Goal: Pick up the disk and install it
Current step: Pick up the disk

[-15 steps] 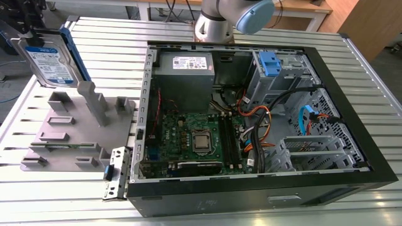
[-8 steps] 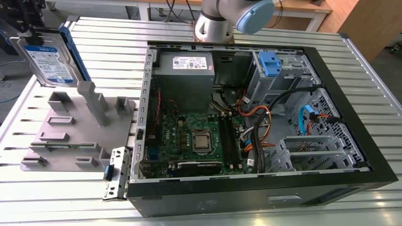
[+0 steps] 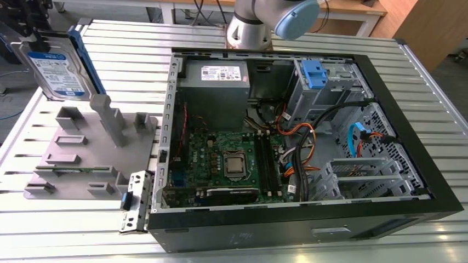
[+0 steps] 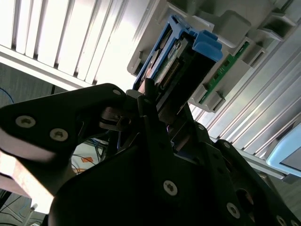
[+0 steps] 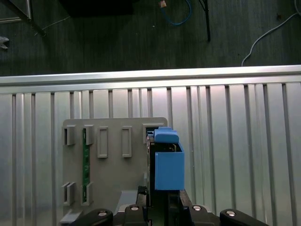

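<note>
The gripper (image 4: 162, 101) is clamped on the disk (image 4: 186, 59), jaws pinching what look like its two flat faces near one short end. The disk stands on edge in that grip, over the grey holder (image 3: 73, 164) just beneath the gripper and apparently clear of it. It reads as a stiff, fairly heavy metal slab. The smooth faces are likely slippery, the blue plastic frame likely flexes, and the connector end is fragile. The flat metal faces look like the safest hold. The open computer case (image 3: 439, 186) sits well apart from the gripper.
</note>
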Robot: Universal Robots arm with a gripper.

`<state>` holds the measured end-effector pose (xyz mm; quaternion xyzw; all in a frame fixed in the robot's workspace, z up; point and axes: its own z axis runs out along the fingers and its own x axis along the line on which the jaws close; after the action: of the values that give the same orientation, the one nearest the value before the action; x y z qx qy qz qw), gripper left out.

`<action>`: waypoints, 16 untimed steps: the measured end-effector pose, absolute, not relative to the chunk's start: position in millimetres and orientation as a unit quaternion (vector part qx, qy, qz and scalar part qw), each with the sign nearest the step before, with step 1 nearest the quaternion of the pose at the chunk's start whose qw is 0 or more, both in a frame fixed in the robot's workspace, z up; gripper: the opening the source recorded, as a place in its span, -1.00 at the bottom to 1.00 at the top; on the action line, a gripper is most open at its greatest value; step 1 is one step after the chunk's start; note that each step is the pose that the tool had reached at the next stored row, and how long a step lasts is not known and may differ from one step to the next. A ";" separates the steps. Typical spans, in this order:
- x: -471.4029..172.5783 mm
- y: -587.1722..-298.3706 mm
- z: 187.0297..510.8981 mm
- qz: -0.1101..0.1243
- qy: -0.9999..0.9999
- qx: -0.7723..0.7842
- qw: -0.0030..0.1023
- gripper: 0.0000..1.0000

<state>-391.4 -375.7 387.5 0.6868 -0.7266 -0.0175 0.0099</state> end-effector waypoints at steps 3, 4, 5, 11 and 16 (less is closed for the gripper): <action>-391.4 -375.7 388.3 -0.018 -0.727 0.687 0.010 -0.31; -391.4 -375.7 388.5 -0.018 -0.727 0.687 0.010 -0.31; -391.4 -375.7 388.8 -0.018 -0.727 0.687 0.010 -0.31; -391.4 -375.7 390.9 -0.018 -0.727 0.687 0.010 -0.31; -391.4 -375.7 393.2 -0.018 -0.727 0.687 0.010 -0.31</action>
<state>-391.4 -375.7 393.2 0.6868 -0.7266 -0.0175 0.0098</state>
